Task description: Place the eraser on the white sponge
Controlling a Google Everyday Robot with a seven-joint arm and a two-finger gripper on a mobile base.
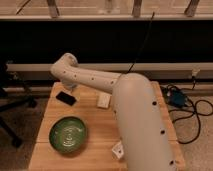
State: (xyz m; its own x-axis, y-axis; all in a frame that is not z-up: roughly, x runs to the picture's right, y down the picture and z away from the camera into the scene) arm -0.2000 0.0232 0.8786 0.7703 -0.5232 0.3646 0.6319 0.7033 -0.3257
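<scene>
One eraser; one white sponge; one green bowl; one gripper, just behind the eraser.
</scene>
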